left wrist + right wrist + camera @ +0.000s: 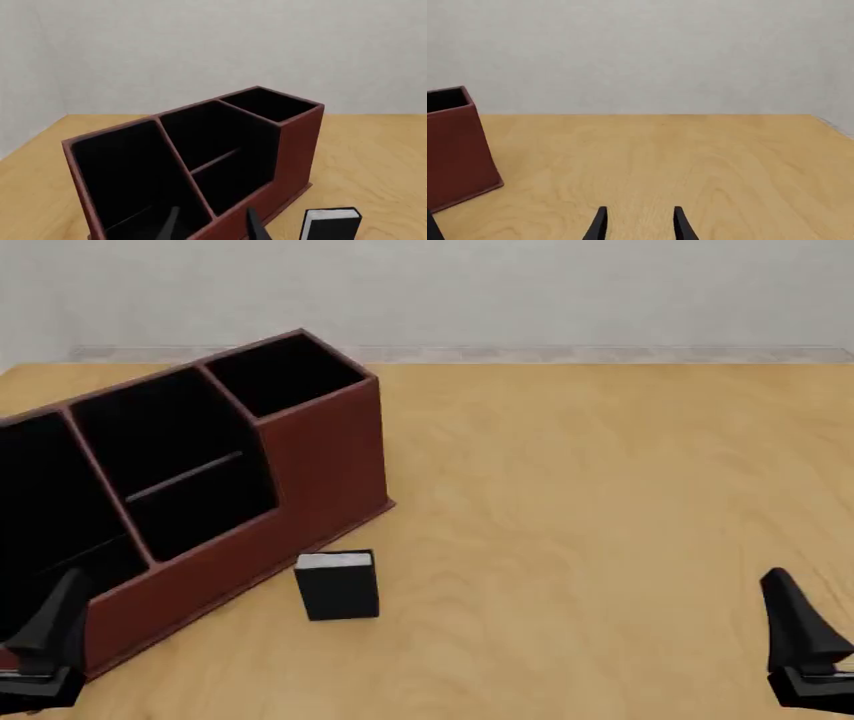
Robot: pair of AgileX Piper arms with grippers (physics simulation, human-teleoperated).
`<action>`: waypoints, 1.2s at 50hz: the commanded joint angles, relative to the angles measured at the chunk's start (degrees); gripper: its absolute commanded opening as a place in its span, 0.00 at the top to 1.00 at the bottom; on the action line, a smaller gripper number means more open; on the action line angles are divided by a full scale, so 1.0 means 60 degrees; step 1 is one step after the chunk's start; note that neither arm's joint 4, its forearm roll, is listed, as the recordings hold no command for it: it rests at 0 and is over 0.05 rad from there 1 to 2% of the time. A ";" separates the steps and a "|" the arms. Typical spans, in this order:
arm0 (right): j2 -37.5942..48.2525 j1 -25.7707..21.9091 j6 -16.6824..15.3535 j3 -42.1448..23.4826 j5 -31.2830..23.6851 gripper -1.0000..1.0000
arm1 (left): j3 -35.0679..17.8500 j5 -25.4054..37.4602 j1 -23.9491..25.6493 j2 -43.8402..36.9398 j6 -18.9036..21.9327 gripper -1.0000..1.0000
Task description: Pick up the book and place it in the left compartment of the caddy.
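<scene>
The book [336, 585] is a small black hardcover standing upright on the table, white page edges on top, just in front of the caddy [320, 455]. In the left wrist view the book [330, 223] sits beside the caddy's front wall [293, 150]. The reddish-brown caddy is angled, and its left compartment [40, 510] is the wide black-lined end bay [127, 175]. My left gripper [212, 212] is open and empty, hovering before the caddy's low front, left of the book [51, 625]. My right gripper [638, 212] is open and empty, far right of the book [794, 620].
The wooden table [601, 490] stretches to the right of the caddy up to a pale back wall. The caddy's tall small bay [283, 375] stands at its far right end. Its corner [454, 145] shows in the right wrist view.
</scene>
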State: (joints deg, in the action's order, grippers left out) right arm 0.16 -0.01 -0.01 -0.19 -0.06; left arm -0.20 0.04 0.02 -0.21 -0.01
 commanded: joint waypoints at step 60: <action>0.0038 -0.0001 0.0007 -0.0002 0.0026 0.00 | -0.7003 0.5111 0.5405 -0.5776 0.3899 0.00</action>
State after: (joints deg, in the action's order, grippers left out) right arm 0.56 -0.03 0.04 -0.17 0.27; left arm -35.54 24.41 25.09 -25.23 19.03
